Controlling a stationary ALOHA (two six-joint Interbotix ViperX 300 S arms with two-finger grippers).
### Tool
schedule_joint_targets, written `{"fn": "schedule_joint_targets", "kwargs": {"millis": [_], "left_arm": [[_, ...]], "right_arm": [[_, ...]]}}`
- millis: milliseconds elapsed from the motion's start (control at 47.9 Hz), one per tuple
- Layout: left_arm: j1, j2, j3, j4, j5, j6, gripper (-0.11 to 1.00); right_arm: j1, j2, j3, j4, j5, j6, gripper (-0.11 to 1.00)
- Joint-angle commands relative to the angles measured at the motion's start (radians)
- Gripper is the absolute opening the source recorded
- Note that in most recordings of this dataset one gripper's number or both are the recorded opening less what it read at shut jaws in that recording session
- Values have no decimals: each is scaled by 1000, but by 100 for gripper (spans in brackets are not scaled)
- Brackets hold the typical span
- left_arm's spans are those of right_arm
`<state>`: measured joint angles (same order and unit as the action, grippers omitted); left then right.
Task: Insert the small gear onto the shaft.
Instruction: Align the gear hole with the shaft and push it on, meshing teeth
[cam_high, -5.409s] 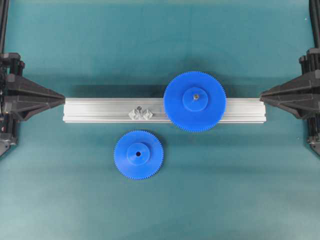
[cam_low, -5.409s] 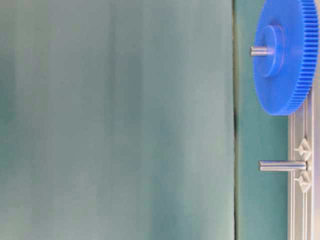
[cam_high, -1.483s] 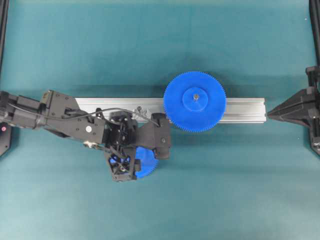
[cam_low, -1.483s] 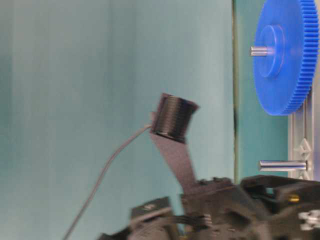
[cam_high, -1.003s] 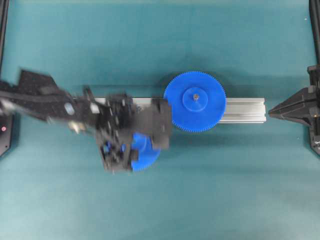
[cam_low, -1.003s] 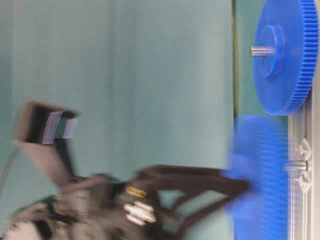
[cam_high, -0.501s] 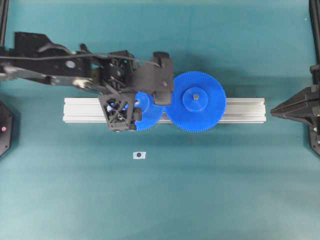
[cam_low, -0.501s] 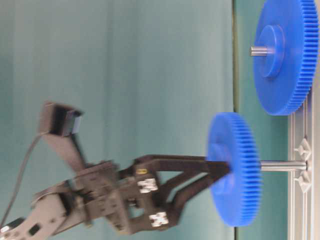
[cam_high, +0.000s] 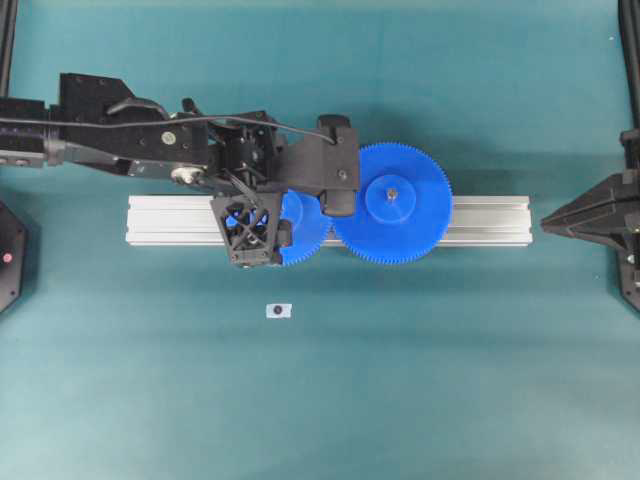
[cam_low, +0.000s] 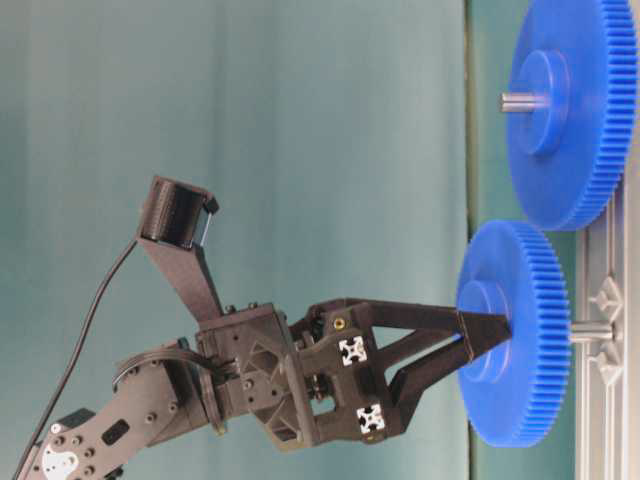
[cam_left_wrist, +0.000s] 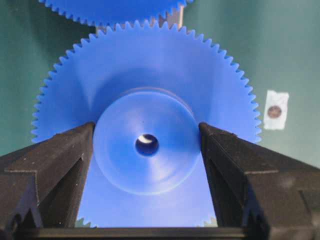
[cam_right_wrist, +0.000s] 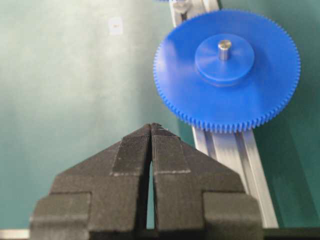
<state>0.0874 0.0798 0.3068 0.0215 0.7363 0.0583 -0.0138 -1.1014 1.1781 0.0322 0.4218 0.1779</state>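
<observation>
We're looking at the small gear (cam_low: 515, 333), threaded partway onto the shaft (cam_low: 592, 331); in the table-level view a short stretch of bare pin shows between the gear and the aluminium rail (cam_high: 470, 220), so it isn't seated against the rail; from overhead most of the gear hides under the left gripper (cam_high: 290, 205), only a blue crescent peeking out just beside the larger gear (cam_high: 392, 203); whether their teeth actually mesh we can't tell; the shaft itself can't be seen overhead, and in the left wrist view there's only a pale glint inside the centre hole.

The left gripper's fingers (cam_left_wrist: 55, 165) are spread fairly wide and pinch the gear's raised hub from both sides, touching it; the fingers' roots run off the bottom of the wrist picture.

The gear is bright blue plastic with fine teeth, a smooth round hub and a small hole dead centre.

Over at the right edge, the right gripper (cam_right_wrist: 151, 131) has its fingers pressed together with nothing between them, well apart from the gears; a small white tag (cam_high: 279, 310) with a dark dot lies on the green mat (cam_high: 400, 400) below the rail.
</observation>
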Motion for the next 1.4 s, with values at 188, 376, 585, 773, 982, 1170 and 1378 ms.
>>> {"fn": "schedule_joint_targets", "kwargs": {"millis": [188, 376, 585, 773, 982, 1170, 1378], "left_arm": [[0, -6, 34, 2, -3, -8, 71], [0, -43, 52, 0, 12, -20, 71], [0, -81, 94, 0, 26, -37, 71], [0, -80, 92, 0, -2, -60, 71], [0, -61, 87, 2, -41, -63, 71], [0, -61, 86, 0, -49, -66, 71], [0, -64, 83, 0, -81, -69, 71]], "right_arm": [[-3, 6, -5, -2, -12, 9, 4], [-3, 6, -2, -2, -23, 9, 4], [-5, 5, 3, -2, -31, 9, 4], [-8, 5, 5, -2, -34, 9, 4], [-11, 5, 5, -2, -34, 9, 4], [-12, 5, 5, -2, -35, 9, 4], [-17, 5, 6, -2, -44, 9, 4]]}}
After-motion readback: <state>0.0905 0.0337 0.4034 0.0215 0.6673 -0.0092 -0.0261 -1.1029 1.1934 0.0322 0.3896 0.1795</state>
